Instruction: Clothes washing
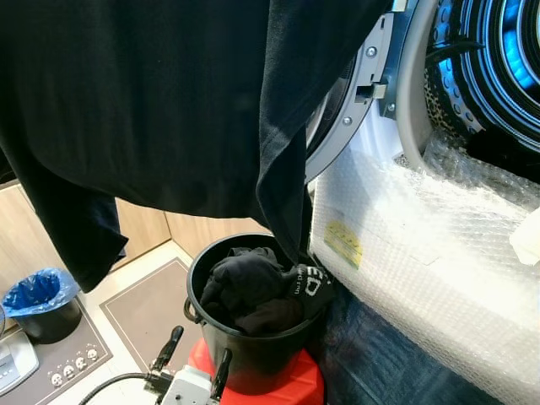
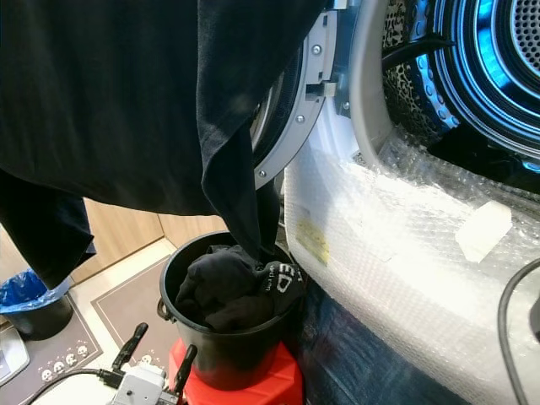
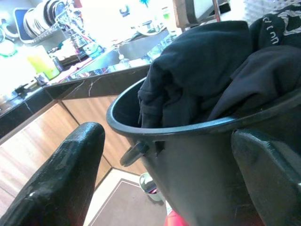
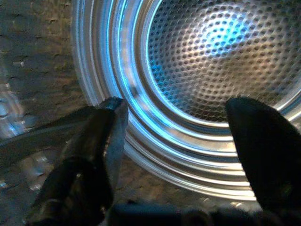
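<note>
Two spread claws, left claw (image 1: 196, 353) beside laundry bucket (image 1: 253, 346), right claw (image 4: 178, 141) (empty) facing drum (image 4: 211, 61)

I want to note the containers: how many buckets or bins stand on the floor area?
2. A black bucket full of dark clothes stands on a red base beside the washing machine; a small bin with a blue bag stands further left.
</note>
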Motion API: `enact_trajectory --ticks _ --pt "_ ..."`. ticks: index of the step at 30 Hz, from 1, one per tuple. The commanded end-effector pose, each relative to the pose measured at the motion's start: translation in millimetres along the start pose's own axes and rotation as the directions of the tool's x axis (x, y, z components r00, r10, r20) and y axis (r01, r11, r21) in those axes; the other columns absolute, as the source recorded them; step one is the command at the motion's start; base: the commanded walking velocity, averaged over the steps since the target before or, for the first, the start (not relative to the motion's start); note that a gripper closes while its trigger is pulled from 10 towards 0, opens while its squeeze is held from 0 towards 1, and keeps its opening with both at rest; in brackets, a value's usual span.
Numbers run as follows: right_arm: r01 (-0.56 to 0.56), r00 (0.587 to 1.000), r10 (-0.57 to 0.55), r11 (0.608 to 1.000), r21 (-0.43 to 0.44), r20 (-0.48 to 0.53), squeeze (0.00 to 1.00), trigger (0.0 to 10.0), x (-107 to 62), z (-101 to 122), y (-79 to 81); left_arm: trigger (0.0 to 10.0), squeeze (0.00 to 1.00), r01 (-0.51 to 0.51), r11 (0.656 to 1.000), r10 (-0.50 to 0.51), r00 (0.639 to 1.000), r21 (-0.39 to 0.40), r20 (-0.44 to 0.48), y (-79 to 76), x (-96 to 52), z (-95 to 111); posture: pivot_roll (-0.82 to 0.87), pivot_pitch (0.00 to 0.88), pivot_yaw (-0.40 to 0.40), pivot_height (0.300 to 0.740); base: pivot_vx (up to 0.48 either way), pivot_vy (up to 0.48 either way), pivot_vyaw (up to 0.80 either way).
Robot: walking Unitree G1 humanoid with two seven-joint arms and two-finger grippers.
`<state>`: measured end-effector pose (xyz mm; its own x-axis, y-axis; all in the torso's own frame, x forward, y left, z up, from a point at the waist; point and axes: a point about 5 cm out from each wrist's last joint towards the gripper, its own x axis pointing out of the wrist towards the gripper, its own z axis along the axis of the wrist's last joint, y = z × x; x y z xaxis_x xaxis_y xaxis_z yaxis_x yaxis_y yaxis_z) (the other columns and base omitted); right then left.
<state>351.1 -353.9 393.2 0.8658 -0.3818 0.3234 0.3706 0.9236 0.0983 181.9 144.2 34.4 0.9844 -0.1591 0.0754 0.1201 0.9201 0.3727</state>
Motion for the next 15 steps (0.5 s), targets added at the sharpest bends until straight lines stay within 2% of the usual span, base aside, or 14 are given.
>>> enact_trajectory --ticks 1,2,5,8,9,11,12,13,15 --pt "-0.066 0.996 0.064 0.997 0.033 0.065 0.0 10.0 -2.4 9.7 3.9 10.0 0.0 0.002 1.0 -0.002 1.0 0.005 -0.014 1.3 -1.0 -2.2 -0.05 0.0 0.001 0.74 0.0 0.0 0.0" --pt "-0.081 0.994 0.079 0.996 0.025 0.078 0.0 10.0 -3.7 9.6 4.3 10.0 0.0 0.003 1.0 -0.003 1.0 0.005 -0.014 1.4 -1.0 -2.2 -0.05 0.0 0.001 0.74 0.0 0.0 0.0" --pt "-0.181 0.976 0.167 0.979 0.092 0.139 0.0 10.0 -12.2 10.1 3.6 10.0 0.0 0.008 1.0 -0.008 1.0 0.004 -0.014 1.4 -0.9 -2.6 -0.06 0.0 0.007 0.74 0.0 0.0 0.0" --pt "-0.293 0.94 0.27 0.951 0.093 0.208 0.0 10.0 -27.4 7.7 6.4 10.0 0.0 0.013 1.0 -0.013 1.0 0.003 -0.015 1.6 -0.5 -3.2 -0.07 0.0 0.013 0.74 0.0 0.0 0.0" --pt "-0.293 0.94 0.27 0.951 0.093 0.208 0.0 10.0 -27.4 7.7 6.4 10.0 0.0 0.013 1.0 -0.013 1.0 0.003 -0.015 1.6 -0.5 -3.2 -0.07 0.0 0.013 0.74 0.0 0.0 0.0" --pt "-0.364 0.911 0.329 0.925 0.111 0.248 0.0 10.0 -38.6 7.5 9.7 10.0 0.0 0.017 1.0 -0.017 1.0 0.004 -0.015 1.8 -0.2 -3.5 -0.07 0.0 0.018 0.74 0.0 0.0 0.0" --pt "-0.364 0.911 0.329 0.925 0.111 0.248 0.0 10.0 -38.6 7.5 9.7 10.0 0.0 0.017 1.0 -0.017 1.0 0.004 -0.015 1.8 -0.2 -3.5 -0.07 0.0 0.018 0.74 0.0 0.0 0.0" --pt "-0.408 0.889 0.368 0.907 0.106 0.273 0.0 10.0 -46.6 8.4 12.3 10.0 0.0 0.021 1.0 -0.021 1.0 0.005 -0.015 1.9 0.0 -3.7 -0.08 0.0 0.022 0.74 0.0 0.0 0.0" --pt "-0.427 0.879 0.385 0.899 0.101 0.282 0.0 10.0 -49.7 8.8 13.5 10.0 0.0 0.023 1.0 -0.023 1.0 0.005 -0.015 1.9 0.1 -3.8 -0.08 0.0 0.023 0.74 0.0 0.0 0.0"
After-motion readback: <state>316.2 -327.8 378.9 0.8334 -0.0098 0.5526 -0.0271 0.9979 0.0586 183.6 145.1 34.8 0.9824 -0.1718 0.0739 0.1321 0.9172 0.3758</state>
